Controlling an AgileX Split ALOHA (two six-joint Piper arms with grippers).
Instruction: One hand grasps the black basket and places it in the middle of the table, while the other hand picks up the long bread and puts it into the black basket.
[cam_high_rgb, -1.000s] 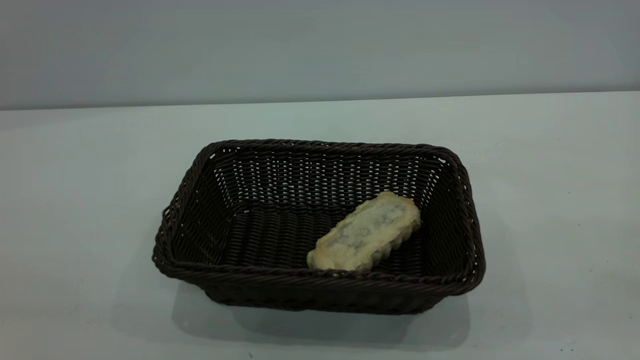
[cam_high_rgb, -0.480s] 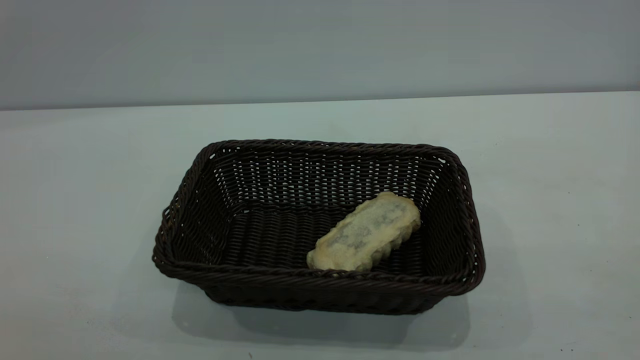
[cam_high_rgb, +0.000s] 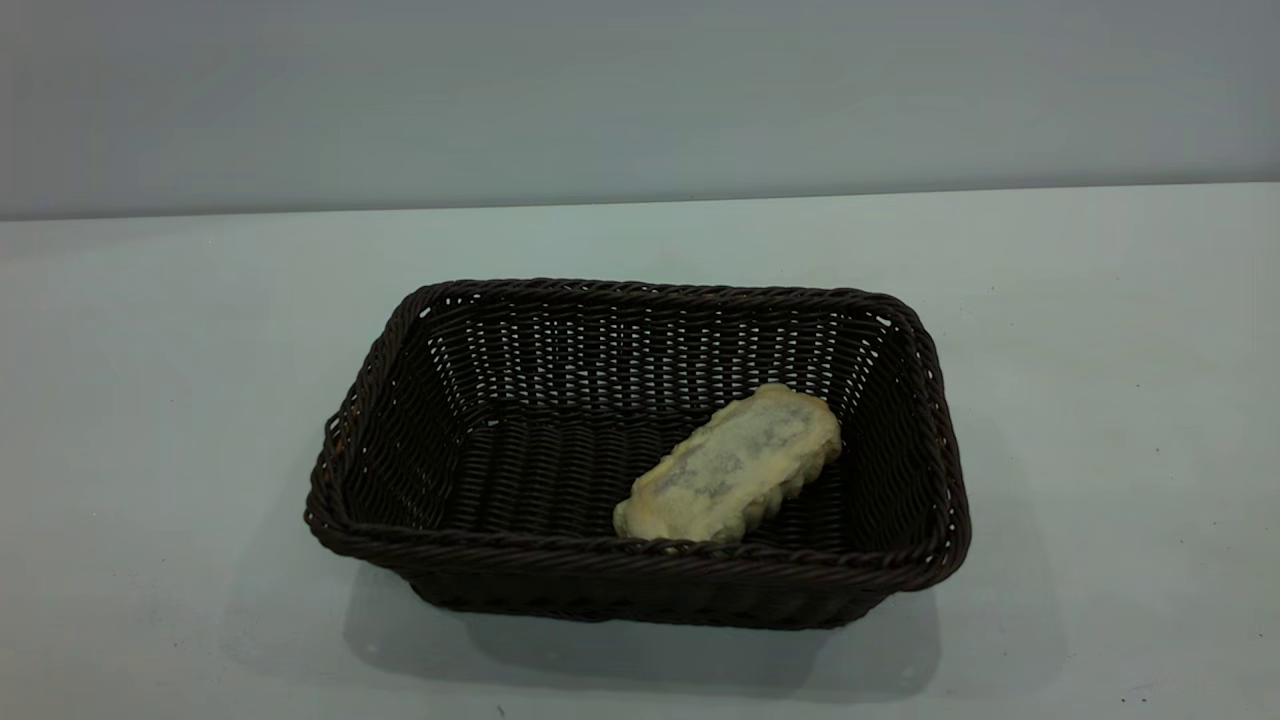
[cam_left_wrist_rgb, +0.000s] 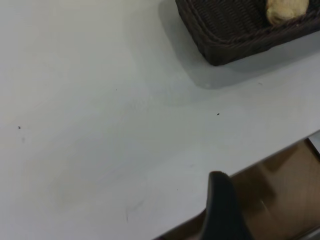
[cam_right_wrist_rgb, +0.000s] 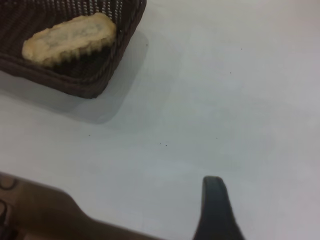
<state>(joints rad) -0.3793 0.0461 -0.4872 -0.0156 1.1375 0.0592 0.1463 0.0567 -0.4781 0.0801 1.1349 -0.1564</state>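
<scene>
The black basket (cam_high_rgb: 400, 400) stands in the middle of the table (cam_high_rgb: 150, 400). The long bread (cam_high_rgb: 735, 465) lies inside it at the right, pale underside up, slanted. The left wrist view shows one corner of the basket (cam_left_wrist_rgb: 225, 40) and an end of the bread (cam_left_wrist_rgb: 286, 10). The right wrist view shows another corner of the basket (cam_right_wrist_rgb: 100, 75) with the bread (cam_right_wrist_rgb: 70, 37) in it. My left gripper (cam_left_wrist_rgb: 222, 210) is over the table's edge, far from the basket. My right gripper (cam_right_wrist_rgb: 215, 210) is over bare table, apart from the basket. Neither arm shows in the exterior view.
The table's edge (cam_left_wrist_rgb: 250, 167) runs close to my left gripper, with brown floor (cam_left_wrist_rgb: 280, 200) beyond it. A brown surface (cam_right_wrist_rgb: 35, 210) also lies past the table's edge in the right wrist view. A grey wall (cam_high_rgb: 640, 90) stands behind the table.
</scene>
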